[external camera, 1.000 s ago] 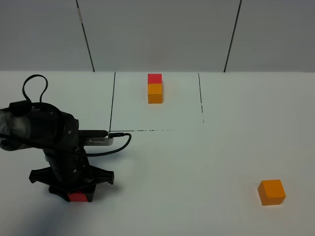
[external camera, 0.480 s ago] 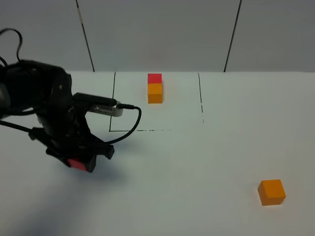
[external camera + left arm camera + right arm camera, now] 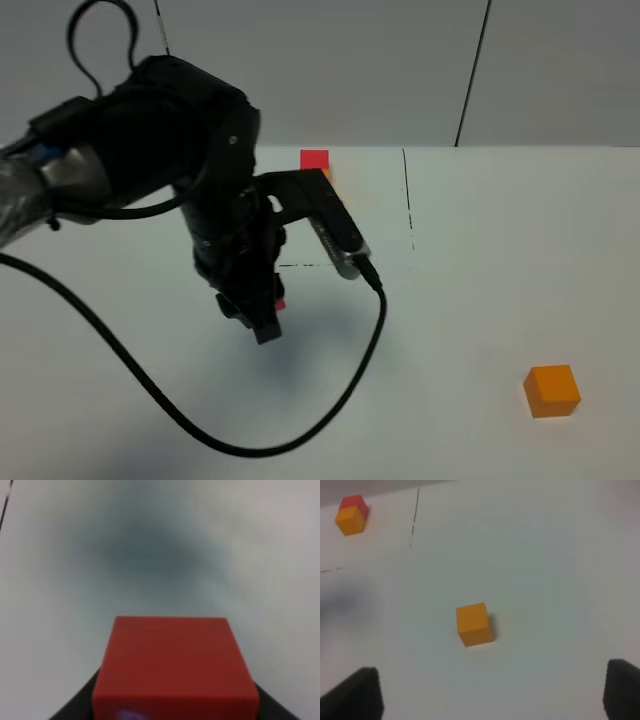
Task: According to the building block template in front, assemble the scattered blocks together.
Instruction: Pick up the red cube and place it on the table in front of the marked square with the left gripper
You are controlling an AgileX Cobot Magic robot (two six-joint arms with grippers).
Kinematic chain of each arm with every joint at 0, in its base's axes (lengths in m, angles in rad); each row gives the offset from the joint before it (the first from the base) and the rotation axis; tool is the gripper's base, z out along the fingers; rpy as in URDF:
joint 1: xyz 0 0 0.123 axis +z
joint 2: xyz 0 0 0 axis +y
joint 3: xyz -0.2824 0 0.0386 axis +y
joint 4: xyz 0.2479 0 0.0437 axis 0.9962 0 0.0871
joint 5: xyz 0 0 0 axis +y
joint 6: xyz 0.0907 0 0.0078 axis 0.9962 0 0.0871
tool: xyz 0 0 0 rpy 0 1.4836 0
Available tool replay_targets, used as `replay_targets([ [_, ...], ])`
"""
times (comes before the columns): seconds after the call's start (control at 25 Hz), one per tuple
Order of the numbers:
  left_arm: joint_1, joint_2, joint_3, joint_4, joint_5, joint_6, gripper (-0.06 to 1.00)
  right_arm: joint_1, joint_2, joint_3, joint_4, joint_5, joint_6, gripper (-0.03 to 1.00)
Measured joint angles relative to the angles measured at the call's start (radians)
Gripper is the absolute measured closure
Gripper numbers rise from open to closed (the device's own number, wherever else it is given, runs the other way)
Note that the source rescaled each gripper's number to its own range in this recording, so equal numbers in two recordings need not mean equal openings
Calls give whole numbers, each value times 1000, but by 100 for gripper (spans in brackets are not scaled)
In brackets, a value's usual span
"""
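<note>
- Red matte cube (image 3: 175,670), plain and sharp-edged, sits clamped in the left gripper (image 3: 262,322). It is lifted above the smooth white tabletop (image 3: 470,300) near the middle.
- Orange matte cube (image 3: 552,390) of like size rests alone on the right, well apart. The right gripper (image 3: 494,697) is held back from it, jaws spread wide, holding nothing.
- Small joined red-and-orange template (image 3: 351,515) stands at the far side.
- By my judgement one block is picked up. Bringing the two together to match the template is not yet done.

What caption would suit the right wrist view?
Open right gripper faces a matte orange cube; the joined red-orange template sits beyond.
</note>
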Motion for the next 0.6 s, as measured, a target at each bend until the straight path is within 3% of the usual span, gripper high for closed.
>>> replay_targets([
  [0.4, -77, 289, -290, -8, 27, 135, 94, 0, 0, 0, 0, 0, 1, 18],
  [0.6, -87, 374, -360, -85, 25, 199, 94, 0, 0, 0, 0, 0, 1, 18],
])
